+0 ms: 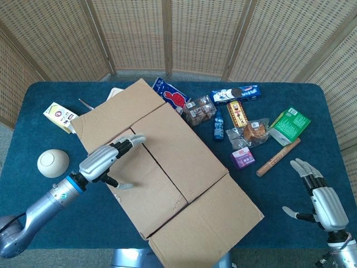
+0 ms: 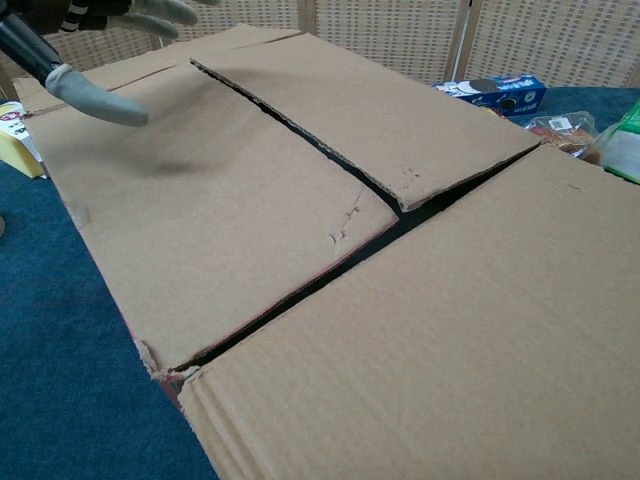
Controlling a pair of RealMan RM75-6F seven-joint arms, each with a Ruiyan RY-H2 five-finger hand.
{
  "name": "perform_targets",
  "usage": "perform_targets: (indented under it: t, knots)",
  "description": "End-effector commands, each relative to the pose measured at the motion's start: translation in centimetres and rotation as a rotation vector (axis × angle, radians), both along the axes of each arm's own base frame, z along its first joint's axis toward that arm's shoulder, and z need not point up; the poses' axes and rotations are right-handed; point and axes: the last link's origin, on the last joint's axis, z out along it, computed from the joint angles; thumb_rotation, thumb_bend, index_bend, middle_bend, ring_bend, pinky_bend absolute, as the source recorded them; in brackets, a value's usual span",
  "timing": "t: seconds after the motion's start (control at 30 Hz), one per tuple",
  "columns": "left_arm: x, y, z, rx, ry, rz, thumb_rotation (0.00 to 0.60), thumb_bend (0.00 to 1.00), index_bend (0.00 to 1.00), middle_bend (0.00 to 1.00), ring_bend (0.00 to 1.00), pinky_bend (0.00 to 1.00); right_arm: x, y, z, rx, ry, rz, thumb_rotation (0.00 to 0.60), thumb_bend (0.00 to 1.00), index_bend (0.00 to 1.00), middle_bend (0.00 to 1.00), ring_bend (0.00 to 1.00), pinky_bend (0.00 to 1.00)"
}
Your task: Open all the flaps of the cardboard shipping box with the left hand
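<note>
A cardboard shipping box [image 1: 162, 167] lies across the middle of the blue table [image 1: 279, 223], its two long middle flaps lying flat and closed, the seam between them showing as a dark slit in the chest view. The robot's left hand [image 1: 103, 161] hovers over the box's left side, fingers spread wide, holding nothing. Far right of the box, the right hand [image 1: 318, 192] sits near the table edge, fingers apart and empty. A white bowl [image 1: 53, 163] rests left of the box; snack packets [image 1: 245, 120] cluster to its right.
</note>
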Motion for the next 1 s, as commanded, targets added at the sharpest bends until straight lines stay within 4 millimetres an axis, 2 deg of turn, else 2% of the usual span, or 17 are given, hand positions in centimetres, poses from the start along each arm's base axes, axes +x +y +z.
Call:
perform_targets:
  t: [0.03, 0.27, 0.6, 1.0]
  knots:
    - [-1.2, 0.6, 0.5, 0.130, 0.098, -0.033, 0.600, 0.12, 0.00, 0.00, 0.00, 0.01, 0.1, 0.0, -0.1, 0.003, 0.003, 0.003, 0.600, 0.05, 0.00, 0.00, 0.00, 0.11]
    - [-0.6, 2.0, -0.2, 0.304, 0.133, -0.062, 0.600, 0.12, 0.00, 0.00, 0.00, 0.00, 0.2, 0.1, -0.2, 0.003, 0.003, 0.006, 0.600, 0.05, 0.00, 0.00, 0.00, 0.11]
    - [1.0, 3.5, -2.8, 0.420, 0.179, -0.107, 0.600, 0.12, 0.00, 0.00, 0.00, 0.02, 0.1, 0.0, -0.1, 0.006, -0.003, 0.004, 0.600, 0.05, 0.00, 0.00, 0.00, 0.11]
    - [3.4, 5.0, -5.1, 0.423, 0.203, -0.127, 0.600, 0.12, 0.00, 0.00, 0.00, 0.02, -0.1, -0.2, 0.1, 0.003, -0.009, -0.002, 0.600, 0.05, 0.00, 0.00, 0.00, 0.11]
